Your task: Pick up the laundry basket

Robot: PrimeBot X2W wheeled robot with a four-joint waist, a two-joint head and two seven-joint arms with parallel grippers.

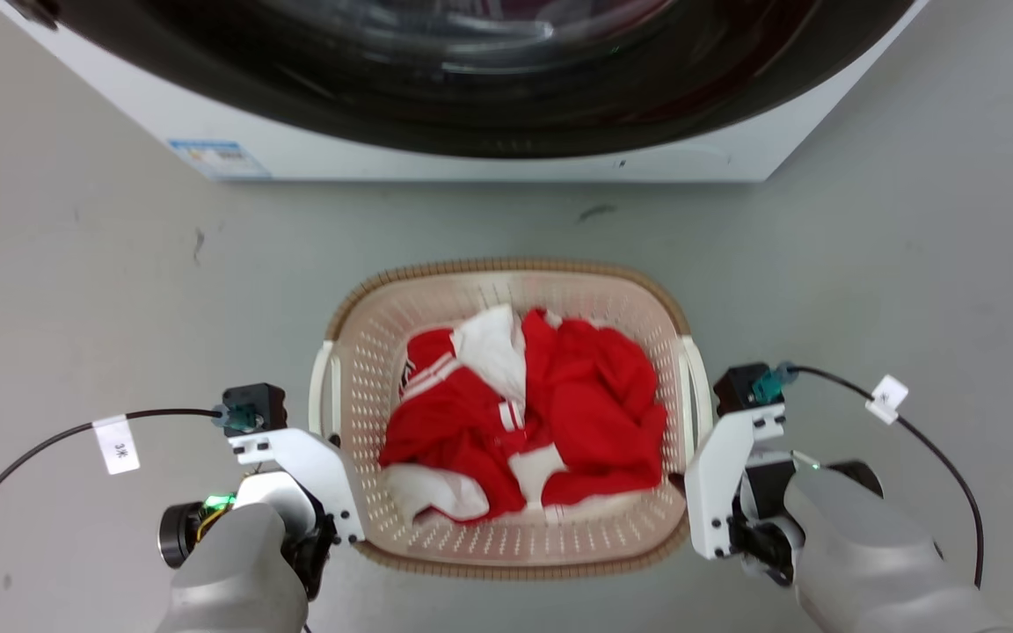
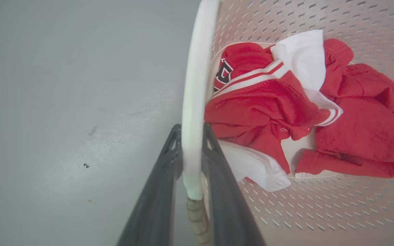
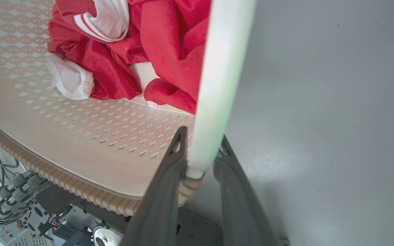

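The laundry basket (image 1: pixel 506 265), cream-white and perforated with a brown woven-look rim, sits in the middle of the head view on the grey floor side of the washing machine. Red and white clothes (image 1: pixel 524 413) lie bunched inside it. In the left wrist view, my left gripper (image 2: pixel 191 128) is shut on the basket's white side handle (image 2: pixel 194 102), one dark finger on each side. In the right wrist view, my right gripper (image 3: pixel 202 133) clamps the other white handle (image 3: pixel 217 85) the same way. I cannot tell whether the basket rests on the floor or hangs above it.
A white washing machine (image 1: pixel 471 167) with a dark round door (image 1: pixel 471 79) stands just beyond the basket. Grey floor (image 1: pixel 76 264) spreads to both sides. My own base with cables and connectors (image 3: pixel 12 205) lies under the basket's near rim.
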